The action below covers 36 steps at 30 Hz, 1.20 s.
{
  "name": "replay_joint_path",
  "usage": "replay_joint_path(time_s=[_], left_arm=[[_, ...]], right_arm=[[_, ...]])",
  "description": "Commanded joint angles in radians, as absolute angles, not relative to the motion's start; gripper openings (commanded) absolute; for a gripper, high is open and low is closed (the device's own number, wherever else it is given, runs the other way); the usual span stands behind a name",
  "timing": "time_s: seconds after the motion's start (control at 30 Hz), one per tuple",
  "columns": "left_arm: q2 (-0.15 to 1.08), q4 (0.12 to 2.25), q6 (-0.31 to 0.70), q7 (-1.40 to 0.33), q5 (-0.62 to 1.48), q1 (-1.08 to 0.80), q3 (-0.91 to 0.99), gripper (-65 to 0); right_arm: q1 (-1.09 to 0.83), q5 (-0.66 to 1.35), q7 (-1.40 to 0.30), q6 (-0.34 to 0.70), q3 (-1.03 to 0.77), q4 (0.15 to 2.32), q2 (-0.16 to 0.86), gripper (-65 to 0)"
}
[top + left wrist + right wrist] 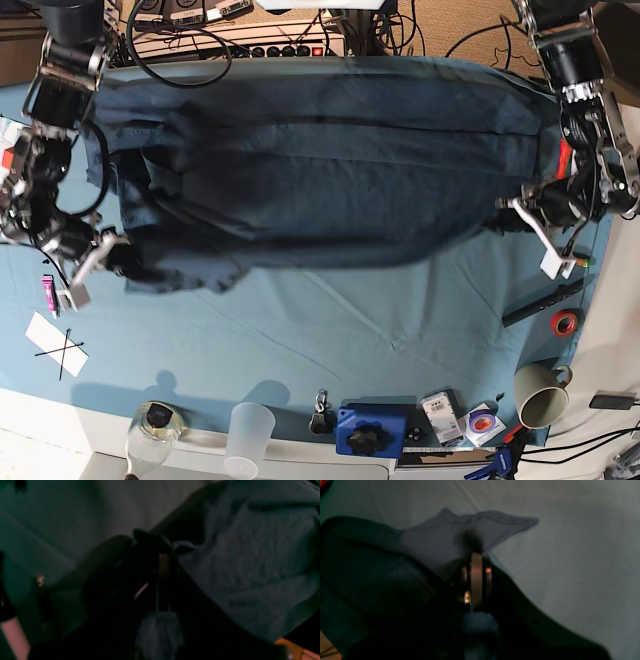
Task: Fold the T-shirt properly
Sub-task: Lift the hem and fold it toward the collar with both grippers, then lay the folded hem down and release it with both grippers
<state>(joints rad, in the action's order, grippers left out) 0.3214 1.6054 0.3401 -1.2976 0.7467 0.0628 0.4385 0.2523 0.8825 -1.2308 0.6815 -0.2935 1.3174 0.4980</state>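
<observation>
Near edge of the table: a clear plastic cup (248, 432), a small glass jar (155, 423), a blue box with a black knob (369, 432), a pale mug (541, 393) at the corner, a roll of red tape (565, 323), and a paper slip marked with a cross (56, 346).

Mid table: teal table cloth (330, 330), bare and lightly creased, running under the garment.

Main item: T-shirt (340, 175), dark navy, stretched wide across the far half of the table, its near hem sagging in a loose curve and a long horizontal crease line showing across the body.

Right gripper (112, 250), at the garment's end on the base view's left: jaws pressed together on a bunched edge of the T-shirt (470, 532), fabric peaking above the fingers in the wrist view.

Left gripper (515, 208), at the opposite end: jaws likewise pinched on the cloth (250, 562), a small tuft of it standing above the tips; that wrist view is very dark.

Far edge: power strip and cables (270, 30) behind the table.

Risks, as judged: each grip takes only a small nip of fabric, so uneven pulling could slip a corner free. The slack near hem could drag and bunch, leaving a crooked fold. A jaw might also catch the table cloth.
</observation>
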Motion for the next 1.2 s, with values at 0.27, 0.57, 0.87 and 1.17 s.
replay_joint_path(time_s=[0.27,0.57,0.87,1.17], left_arm=[[0.336,1.687,0.34,-1.286,0.79,0.009,0.534,-65.0],[0.336,1.764,0.34,-1.292,0.793,-0.064,0.54,-65.0],[0.336,1.873,0.34,-1.282,0.762,-0.16,0.544,-65.0],[0.336,1.88,0.355,-1.283,0.843,-0.208,0.697,-65.0]], right_arm=[[0.147,0.962,-1.274,0.698,-0.435,1.444,0.521,-65.0],[0.021,0.981,-1.277,0.698,-0.51,1.554,0.498,-65.0],[-0.113,1.013,-1.295,0.698,-0.611,1.681,0.474,-65.0],[-0.214,1.013,-1.294,0.698,-0.611,1.697,0.474,-65.0]])
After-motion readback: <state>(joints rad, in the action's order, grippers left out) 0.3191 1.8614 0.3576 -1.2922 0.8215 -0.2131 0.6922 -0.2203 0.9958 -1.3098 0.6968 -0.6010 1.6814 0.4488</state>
